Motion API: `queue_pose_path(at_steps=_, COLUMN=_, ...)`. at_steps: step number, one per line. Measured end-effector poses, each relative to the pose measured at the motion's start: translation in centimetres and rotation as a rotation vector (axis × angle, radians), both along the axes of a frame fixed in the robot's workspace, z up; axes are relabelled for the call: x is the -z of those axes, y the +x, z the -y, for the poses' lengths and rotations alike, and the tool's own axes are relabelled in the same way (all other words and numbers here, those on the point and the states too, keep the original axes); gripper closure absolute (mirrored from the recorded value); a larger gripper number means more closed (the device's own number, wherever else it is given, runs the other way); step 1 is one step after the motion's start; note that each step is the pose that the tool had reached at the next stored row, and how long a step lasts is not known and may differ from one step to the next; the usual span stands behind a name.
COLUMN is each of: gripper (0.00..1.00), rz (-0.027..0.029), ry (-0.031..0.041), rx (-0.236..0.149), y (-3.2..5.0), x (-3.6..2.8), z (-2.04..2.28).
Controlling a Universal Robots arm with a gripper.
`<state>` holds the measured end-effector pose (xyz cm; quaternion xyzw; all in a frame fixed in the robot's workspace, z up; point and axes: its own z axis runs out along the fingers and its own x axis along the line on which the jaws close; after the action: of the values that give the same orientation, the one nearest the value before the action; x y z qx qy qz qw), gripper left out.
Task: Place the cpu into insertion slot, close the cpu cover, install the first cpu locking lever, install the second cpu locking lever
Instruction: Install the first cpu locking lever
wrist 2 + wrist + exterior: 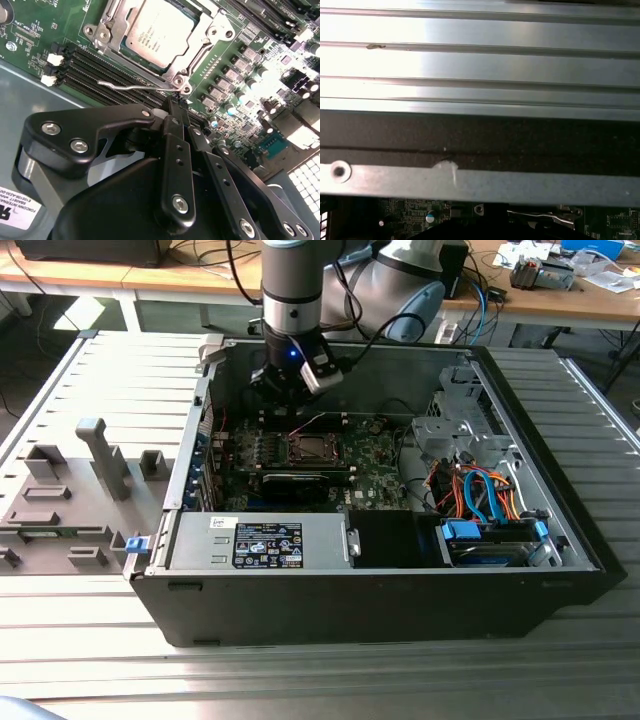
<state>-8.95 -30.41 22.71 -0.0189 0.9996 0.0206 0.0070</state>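
Note:
The cpu (160,30) lies flat in the insertion slot (312,449) on the green board, silver top up. The cpu cover (202,42) is folded down around it, and the chip shows through its window. A thin silvery locking lever (131,86) runs along one side of the socket, its free end standing out over the memory slots. My gripper (176,106) hangs just above the board with its black fingers drawn together, tips right at the lever's pivot end. In the exterior view the gripper (295,375) sits inside the case (380,590), behind the socket.
A long black expansion card (300,480) lies in front of the socket. The power supply (260,540) fills the case front, with a drive cage (450,430) and cables (480,495) on the exterior view's right. Grey fixtures (90,455) stand outside, left.

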Motion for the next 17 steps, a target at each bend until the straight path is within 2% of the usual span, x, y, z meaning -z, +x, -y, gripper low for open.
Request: queue_pose_path(at_steps=17, gripper=0.89, rz=0.0001, ry=0.0000, rx=0.000, y=0.53, x=0.22, z=0.00)
